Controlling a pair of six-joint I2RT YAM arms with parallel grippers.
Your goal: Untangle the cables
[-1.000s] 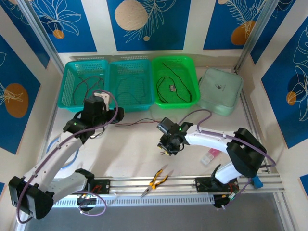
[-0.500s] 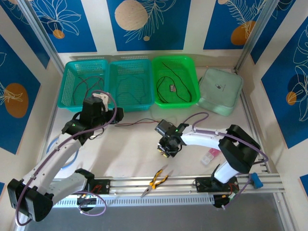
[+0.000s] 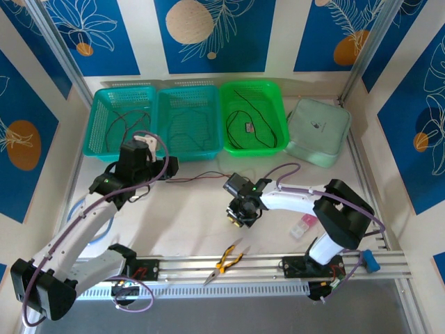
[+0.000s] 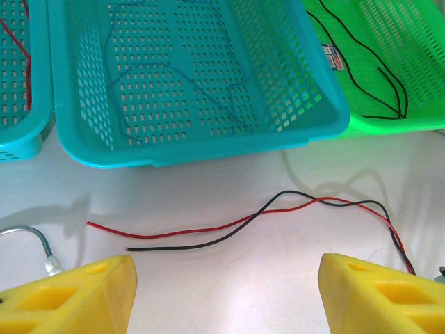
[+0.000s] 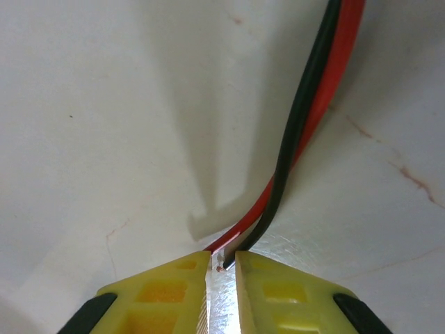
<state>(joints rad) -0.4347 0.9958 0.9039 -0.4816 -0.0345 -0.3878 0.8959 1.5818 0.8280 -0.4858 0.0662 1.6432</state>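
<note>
From above, the left gripper point(image 3: 158, 167) hangs over the table point(image 3: 188, 223) left of centre. At its 3 o'clock a loose pair of cables point(image 3: 198, 177) lies flat and runs off to the right. The right gripper point(image 3: 237, 218) stands tips-down on the table at 5 o'clock from the pair's right end. Along 12 o'clock sit the left basket point(image 3: 104, 104), middle basket point(image 3: 208, 104) and green basket point(image 3: 274, 104), each with thin cables inside. Pliers point(image 3: 226, 262) lie at 6 o'clock.

On the left wrist, the yellow fingers point(image 4: 76, 292) stand wide apart with nothing between them. At 12 o'clock from them the red wire point(image 4: 160, 232) and black wire point(image 4: 181, 246) lie side by side and cross further right. Beyond these, a blue wire point(image 4: 156, 65) rests in the middle basket, and a dark cable point(image 4: 348, 78) in the green basket at 2 o'clock.

On the right wrist, the fingers point(image 5: 160, 292) are drawn almost together, with a thin slit between them. The ends of the red and black wires meet the slit's mouth. Whether they are pinched cannot be told.
</note>
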